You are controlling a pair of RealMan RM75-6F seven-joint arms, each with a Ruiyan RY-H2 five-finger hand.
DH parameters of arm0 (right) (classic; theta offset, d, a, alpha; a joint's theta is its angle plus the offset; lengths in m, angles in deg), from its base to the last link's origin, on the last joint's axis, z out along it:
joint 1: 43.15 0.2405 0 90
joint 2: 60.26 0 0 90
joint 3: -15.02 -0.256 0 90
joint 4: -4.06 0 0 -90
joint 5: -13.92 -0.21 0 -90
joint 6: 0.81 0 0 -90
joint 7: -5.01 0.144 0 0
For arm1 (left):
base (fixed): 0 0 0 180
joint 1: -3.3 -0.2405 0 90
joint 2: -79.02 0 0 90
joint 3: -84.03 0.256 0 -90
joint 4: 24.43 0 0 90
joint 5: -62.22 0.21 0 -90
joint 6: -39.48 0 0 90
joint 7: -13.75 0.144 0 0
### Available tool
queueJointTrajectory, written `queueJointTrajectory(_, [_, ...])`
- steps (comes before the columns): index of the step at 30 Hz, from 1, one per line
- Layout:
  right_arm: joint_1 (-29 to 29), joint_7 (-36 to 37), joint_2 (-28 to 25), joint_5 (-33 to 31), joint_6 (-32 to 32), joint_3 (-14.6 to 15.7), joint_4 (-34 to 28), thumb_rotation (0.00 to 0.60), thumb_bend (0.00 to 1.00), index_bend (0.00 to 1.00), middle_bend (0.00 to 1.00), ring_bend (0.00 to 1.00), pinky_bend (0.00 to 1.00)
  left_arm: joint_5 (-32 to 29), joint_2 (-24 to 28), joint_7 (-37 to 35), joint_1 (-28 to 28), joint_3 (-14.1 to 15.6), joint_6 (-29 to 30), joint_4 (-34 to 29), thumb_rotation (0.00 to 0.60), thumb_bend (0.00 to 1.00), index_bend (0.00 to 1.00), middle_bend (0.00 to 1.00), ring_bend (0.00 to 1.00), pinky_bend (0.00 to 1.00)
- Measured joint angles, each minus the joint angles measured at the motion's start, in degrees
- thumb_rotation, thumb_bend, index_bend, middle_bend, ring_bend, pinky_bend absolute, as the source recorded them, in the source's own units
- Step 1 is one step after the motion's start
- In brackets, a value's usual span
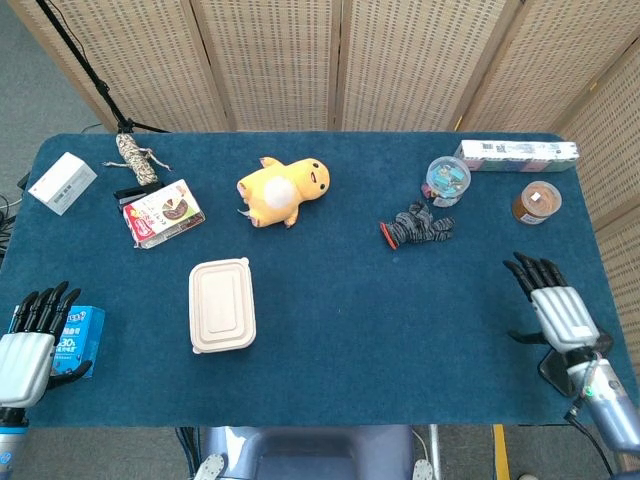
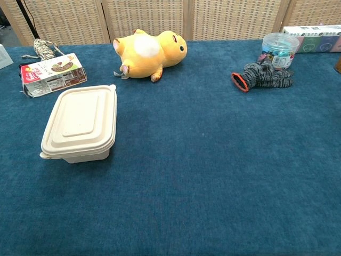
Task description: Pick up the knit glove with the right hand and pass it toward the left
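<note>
The grey knit glove (image 1: 418,228) with an orange cuff lies flat on the blue table, right of centre; the chest view shows the glove (image 2: 262,75) at the far right. My right hand (image 1: 556,310) hovers open near the table's right front, fingers spread and pointing away from me, well short of the glove. At the left front corner my left hand (image 1: 28,345) is open, holding nothing, beside a blue carton (image 1: 77,338). Neither hand appears in the chest view.
A clear tub (image 1: 447,180) stands just behind the glove, with a long box (image 1: 516,154) and a brown jar (image 1: 537,202) further right. A yellow plush duck (image 1: 282,190), a lidded food container (image 1: 221,305), a snack pack (image 1: 162,212) and a black phone (image 1: 562,366) also lie about.
</note>
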State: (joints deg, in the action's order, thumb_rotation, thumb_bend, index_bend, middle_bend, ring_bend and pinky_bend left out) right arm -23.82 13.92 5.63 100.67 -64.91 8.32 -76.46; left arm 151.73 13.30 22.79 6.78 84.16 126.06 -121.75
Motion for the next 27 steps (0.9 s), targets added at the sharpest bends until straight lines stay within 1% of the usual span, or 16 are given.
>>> queueJointTrajectory(2, [3.26,0.91,2.48,-0.61,3.19,-0.94,3.03,0.6,0.0,0.0,0.0,0.0,0.0,-0.46,-0.08,0.07,0.13,-0.2,-0.28,0.0,0.6,0.06,0.0,0.0,0.0,0.0])
queueJointTrajectory(5, [7.2,1.2,6.09,-1.89,6.31,-2.39,7.42,0.6,0.0,0.0,0.0,0.0,0.0,-1.55,-0.18,0.26,0.47,-0.56,-1.17,0.07,0.6,0.06,0.0,0.0,0.0,0.0])
queueJointTrajectory(11, [13.74,-1.05,14.31,-5.24,11.62,-4.85,17.0,0.6,0.0,0.0,0.0,0.0,0.0,-4.39,-0.27,0.81,1.39,-1.75,-2.98,0.02,0.6,0.06,0.0,0.0,0.0,0.0])
queueJointTrajectory(16, [17.67,-1.37,19.99,-6.57,15.34,-5.56,25.15,0.6,0.0,0.0,0.0,0.0,0.0,-6.34,-0.41,1.23,1.96,-2.48,-4.14,0.06,0.6,0.06,0.0,0.0,0.0,0.0])
queueJointTrajectory(22, [22.16,0.05,26.51,-7.66,19.73,-5.93,36.91,0.6,0.0,0.02,0.0,0.0,0.0,-7.97,-0.42,1.33,2.4,-3.18,-4.83,0.1,0.6,0.06,0.0,0.0,0.0,0.0])
queueJointTrajectory(27, [25.49,2.62,31.42,-7.8,22.04,-5.75,46.25,0.6,0.0,0.07,0.0,0.0,0.0,-8.62,-0.3,0.87,2.41,-3.43,-4.78,0.08,0.6,0.06,0.0,0.0,0.0,0.0])
